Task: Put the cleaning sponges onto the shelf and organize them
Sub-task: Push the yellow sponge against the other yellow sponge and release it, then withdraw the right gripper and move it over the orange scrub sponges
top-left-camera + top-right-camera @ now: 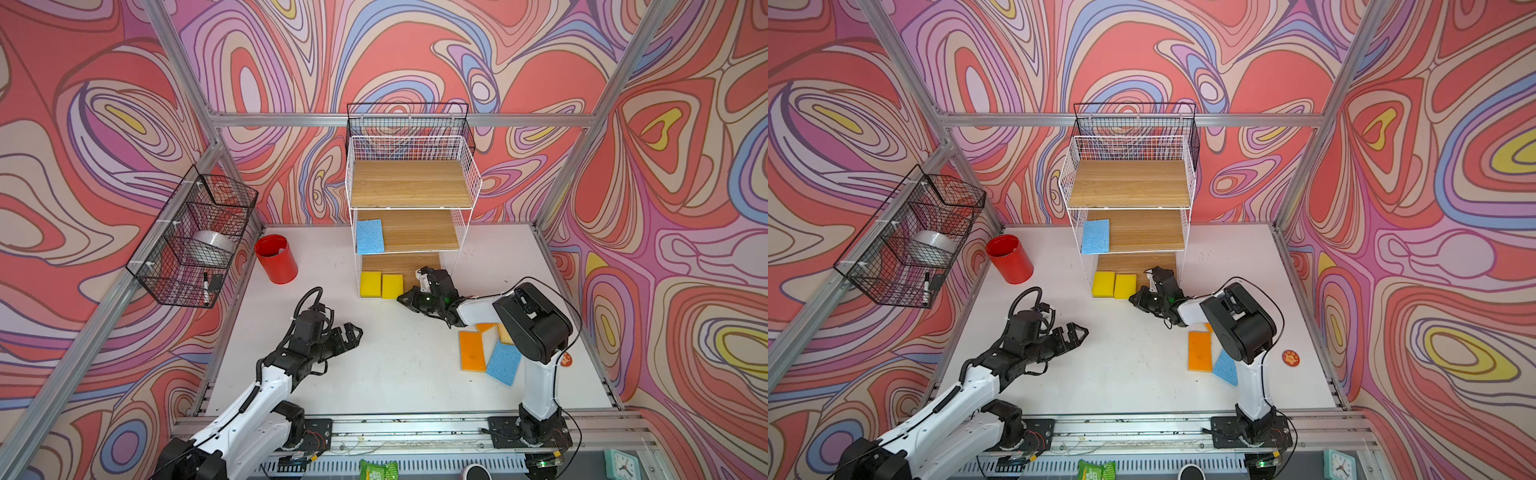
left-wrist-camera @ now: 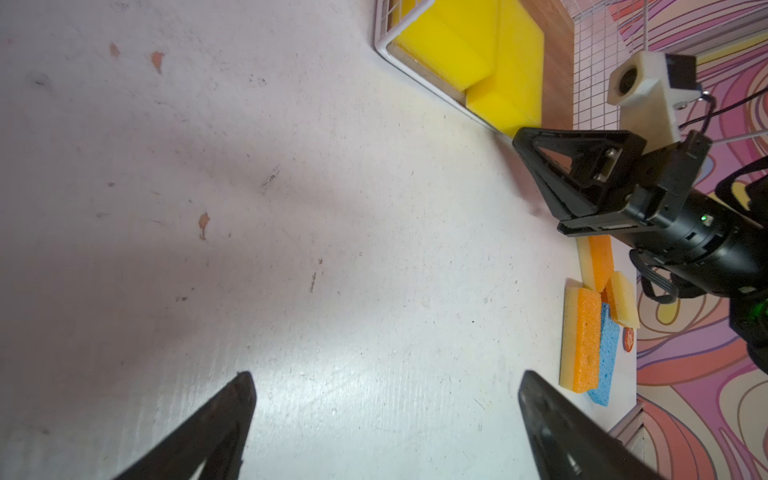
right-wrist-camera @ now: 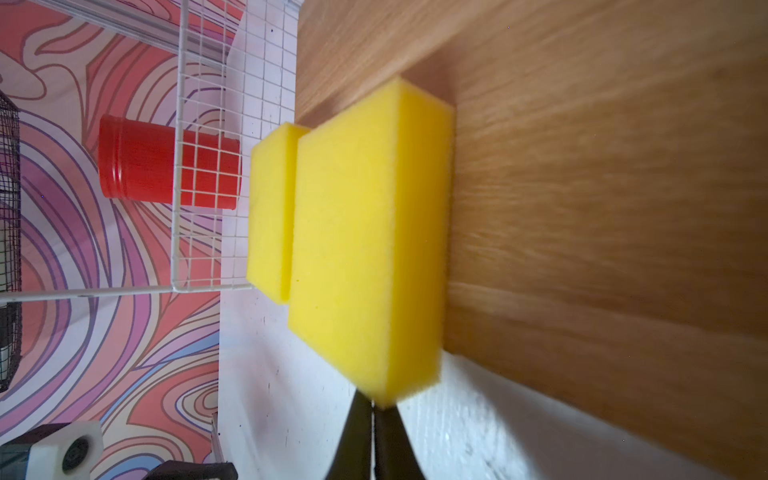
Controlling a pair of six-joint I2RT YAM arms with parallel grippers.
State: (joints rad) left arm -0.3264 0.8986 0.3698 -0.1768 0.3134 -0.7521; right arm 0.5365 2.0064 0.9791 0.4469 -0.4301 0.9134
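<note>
1. The shelf (image 1: 409,183) stands at the centre of both top views, at the back of the white table (image 1: 395,374). Its top board is bare.
2. A light blue sponge (image 1: 370,236) lies flat at the left end of the middle board.
3. 2 yellow sponges lie side by side, touching, at the left front of the bottom board: the left yellow sponge (image 1: 370,284) and the right yellow sponge (image 1: 392,286). The right one juts past the board's front edge.
4. The right gripper (image 1: 400,297) sits low, just right of the right yellow sponge. In the right wrist view its jaws are clenched tip to tip with nothing between them, and the tips meet that sponge's near corner.
5. The left gripper (image 1: 355,332) hangs over bare table in the lower centre-left of both top views. It is released, its jaws spread wide and holding nothing.
6. The other 4 sponges lie on the table in the lower right of both top views.
   - An orange sponge (image 1: 473,350) lies flat, with the 2nd blue sponge (image 1: 503,362) tilted against its right side.
   - The right arm partly hides the other 2. The left wrist view shows another orange sponge (image 2: 598,262) and a tilted orange sponge (image 2: 625,299) leaning together.
7. A red cup (image 1: 276,259) stands left of the shelf. A black wire basket (image 1: 195,237) hangs on the frame at the left.
</note>
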